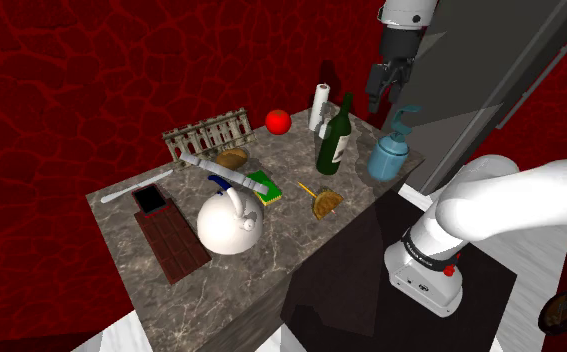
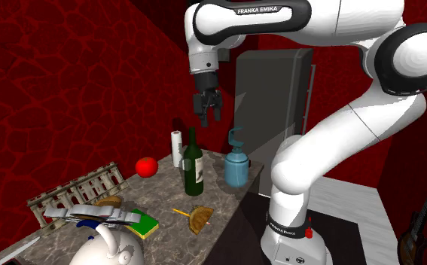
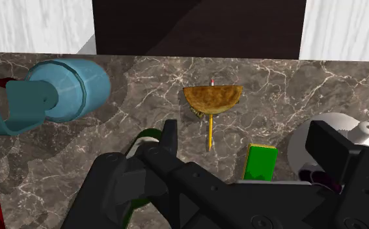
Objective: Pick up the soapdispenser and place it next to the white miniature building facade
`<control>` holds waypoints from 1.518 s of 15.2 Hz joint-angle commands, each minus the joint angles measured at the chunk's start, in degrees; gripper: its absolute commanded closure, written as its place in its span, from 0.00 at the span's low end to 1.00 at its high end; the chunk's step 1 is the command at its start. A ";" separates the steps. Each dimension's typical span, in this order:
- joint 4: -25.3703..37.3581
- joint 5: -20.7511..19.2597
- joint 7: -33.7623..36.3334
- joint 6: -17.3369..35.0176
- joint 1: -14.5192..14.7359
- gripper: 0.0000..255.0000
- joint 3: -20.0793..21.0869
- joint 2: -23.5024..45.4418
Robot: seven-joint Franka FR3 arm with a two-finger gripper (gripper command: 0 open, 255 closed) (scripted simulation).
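The soap dispenser (image 1: 389, 155) (image 2: 236, 166) (image 3: 59, 91) is a light blue bottle with a teal pump, upright near the marble counter's corner closest to the stand. The miniature building facade (image 1: 209, 132) (image 2: 76, 190), a pale row of columns, stands at the counter's far edge. My gripper (image 1: 383, 98) (image 2: 210, 117) (image 3: 248, 146) hangs open high above the counter, above and a little behind the dispenser. Nothing is between its fingers (image 3: 166, 140). In the wrist view the dispenser lies off to the side of them.
A green wine bottle (image 1: 334, 135) (image 2: 194, 164) stands right beside the dispenser, with a white roll (image 1: 318, 105) and a red ball (image 1: 278, 121) behind it. A taco (image 3: 211, 99), green block (image 3: 261, 162), white kettle (image 1: 229, 222) and brown slab (image 1: 171, 245) fill the counter (image 1: 271, 262). A dark cabinet (image 2: 272, 98) rises behind.
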 commanded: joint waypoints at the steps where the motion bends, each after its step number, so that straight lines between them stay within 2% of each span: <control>1: 0.00 0.00 0.00 0.00 0.00 0.00 0.00 0.00; 7: -10.39 -6.60 -7.43 8.09 -3.26 0.00 -7.24 -8.87; 13: -18.26 -14.01 -15.32 17.30 -7.83 0.00 -16.43 -14.53; 18: -22.42 -20.33 -22.34 26.42 -11.86 0.00 -25.87 -15.51; 23: -23.91 -25.83 -29.63 36.98 -14.32 0.00 -36.85 -12.51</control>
